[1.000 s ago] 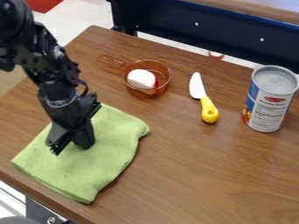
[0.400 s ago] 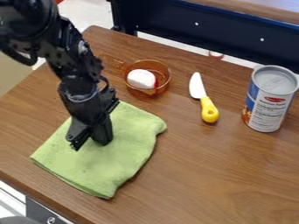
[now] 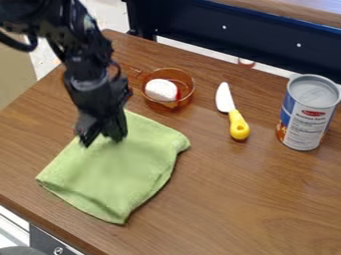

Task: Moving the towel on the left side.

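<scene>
Towel point(image 3: 116, 177) has shifted away from the desk's point(image 3: 259, 199) left edge, gripper's point(image 3: 102, 139) since backed up. Probably nearly done, but can't tell if its jaws are clamped tbh.

The towel point(image 3: 120, 177) is soft-looking, matt cloth with a slightly rough nap, the saucepan point(image 3: 182, 75) glossy see-through plastic, the tabletop point(image 3: 253, 199) smooth grained wood with a faint sheen, and the can's lid point(image 3: 313, 90) dull metal.

Blurred tool point(image 3: 102, 138) — top-cropped arm point(image 3: 86, 50).
</scene>
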### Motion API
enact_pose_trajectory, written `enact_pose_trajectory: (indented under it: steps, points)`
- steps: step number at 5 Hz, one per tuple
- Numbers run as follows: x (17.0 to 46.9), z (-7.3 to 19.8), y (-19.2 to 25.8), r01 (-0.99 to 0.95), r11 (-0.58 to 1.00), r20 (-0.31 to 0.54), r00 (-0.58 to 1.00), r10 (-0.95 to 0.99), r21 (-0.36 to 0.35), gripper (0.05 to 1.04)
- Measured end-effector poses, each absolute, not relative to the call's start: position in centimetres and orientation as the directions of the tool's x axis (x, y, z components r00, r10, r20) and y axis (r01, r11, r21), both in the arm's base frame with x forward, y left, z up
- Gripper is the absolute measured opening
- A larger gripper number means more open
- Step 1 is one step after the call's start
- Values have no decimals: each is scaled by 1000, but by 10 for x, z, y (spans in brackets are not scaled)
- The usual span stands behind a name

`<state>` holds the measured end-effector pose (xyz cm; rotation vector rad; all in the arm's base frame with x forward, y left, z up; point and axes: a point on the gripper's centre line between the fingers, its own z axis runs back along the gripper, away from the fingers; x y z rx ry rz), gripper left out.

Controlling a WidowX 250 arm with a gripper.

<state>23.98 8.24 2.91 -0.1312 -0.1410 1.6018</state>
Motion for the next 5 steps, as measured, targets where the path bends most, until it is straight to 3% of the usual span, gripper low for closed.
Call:
enact_pose_trajectory:
  steps: [1, 2, 3, 4, 5]
  points:
    - [244, 47, 79, -989, -22, -22, -19, 1000, -144, 207]
    - [238, 62, 70, -996, 71, -14, 71, 997, -47, 440]
    - [236, 70, 60, -988, 154, -3, 154, 988, 24, 735]
    - [246, 71, 39, -953, 302, 68, 303, 951, 22, 981]
    - [257, 64, 17, -890, 456, 117, 453, 884, 4, 1000]
